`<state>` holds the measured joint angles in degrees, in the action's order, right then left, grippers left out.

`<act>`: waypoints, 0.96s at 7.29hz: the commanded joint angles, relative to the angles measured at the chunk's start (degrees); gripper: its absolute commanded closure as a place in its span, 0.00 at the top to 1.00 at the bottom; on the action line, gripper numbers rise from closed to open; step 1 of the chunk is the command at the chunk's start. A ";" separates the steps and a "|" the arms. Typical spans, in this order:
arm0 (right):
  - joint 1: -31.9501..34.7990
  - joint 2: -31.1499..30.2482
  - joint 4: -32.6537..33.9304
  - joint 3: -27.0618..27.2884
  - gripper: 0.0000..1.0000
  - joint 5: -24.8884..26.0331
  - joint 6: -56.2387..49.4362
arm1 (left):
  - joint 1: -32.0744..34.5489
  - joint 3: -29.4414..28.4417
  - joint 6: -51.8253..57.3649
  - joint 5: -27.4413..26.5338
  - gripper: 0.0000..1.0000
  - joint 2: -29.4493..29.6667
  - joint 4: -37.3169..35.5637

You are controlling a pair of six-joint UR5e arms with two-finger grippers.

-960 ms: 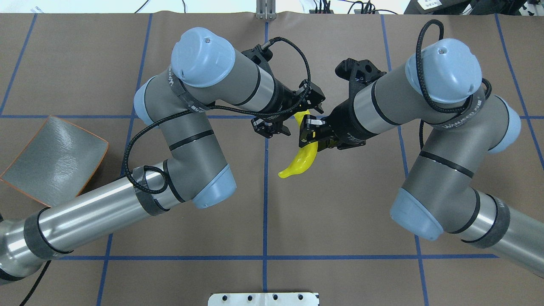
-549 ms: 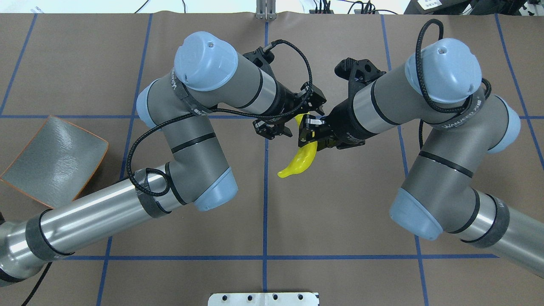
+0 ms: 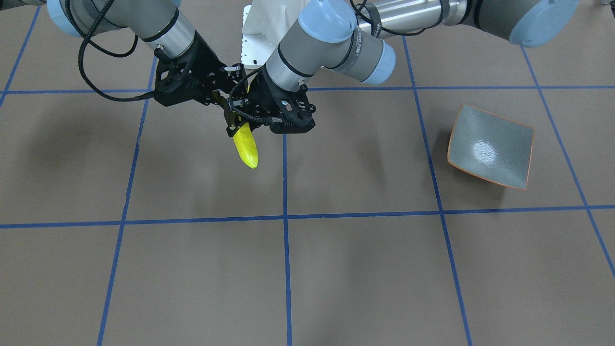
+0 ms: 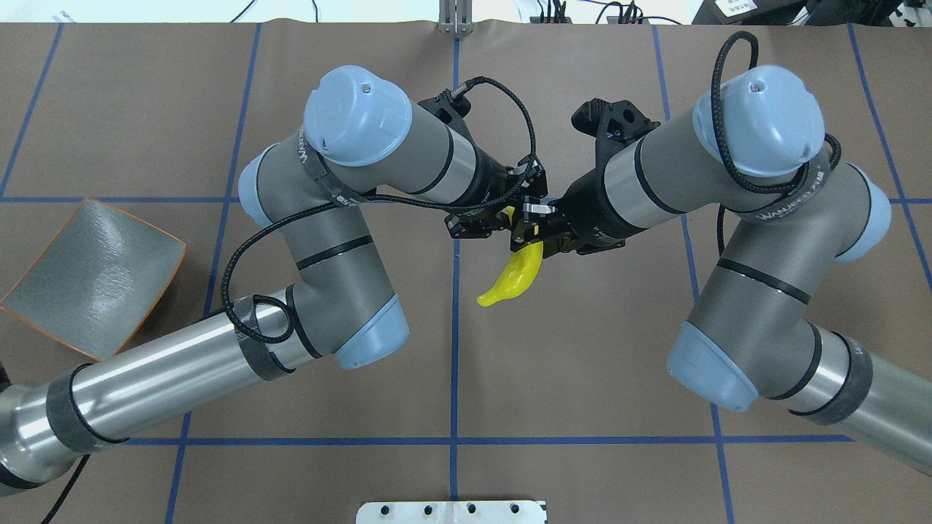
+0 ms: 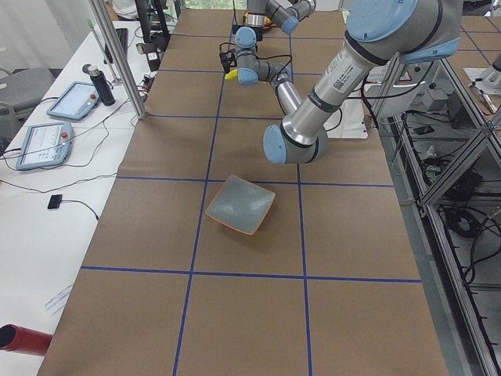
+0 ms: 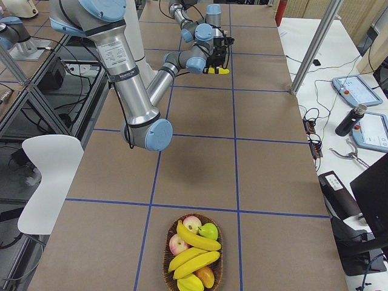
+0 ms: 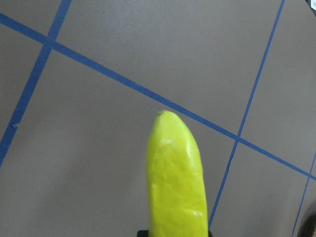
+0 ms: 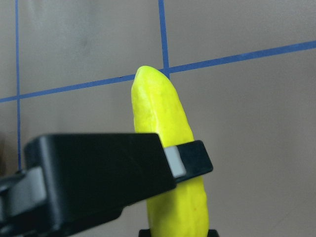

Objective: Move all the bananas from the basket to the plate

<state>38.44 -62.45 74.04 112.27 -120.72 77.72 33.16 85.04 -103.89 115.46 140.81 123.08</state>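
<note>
In the overhead view the plate [image 4: 95, 269] sits at the far left edge of the frame, tilted on the brown worktop [image 4: 582, 349], in the same spot as a second ago and holding nothing. To its right the left arm [image 4: 378, 145] has swung further toward frame centre than in the earlier pictures. The left gripper [image 4: 502, 211] stood spread wide around the banana's upper end a second ago. Its jaws are now drawn in on that end, and the right wrist view shows one grey pad [image 8: 175, 163] pressed against the fruit's side. The banana [image 4: 517, 276] hangs in the air just right of the centre blue line, well apart from the plate. Its lower tip points down and to the left, and its place has hardly changed. Just right of it, the right gripper [image 4: 531, 233] is clenched on the banana's middle as before, and its arm has not shifted. In the exterior right view, at bottom centre, the basket [image 6: 165, 262] stands on the worktop with more bananas [image 6: 195, 251] lying among other fruit.
</note>
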 commanded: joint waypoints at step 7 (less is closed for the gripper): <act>9.70 -11.98 0.05 3.14 1.00 -0.48 -0.38 | 13.63 12.86 18.30 11.07 0.00 -23.78 -1.09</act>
<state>45.31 -72.10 74.10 116.07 -121.32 77.48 40.84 96.11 -92.53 122.42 123.47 122.11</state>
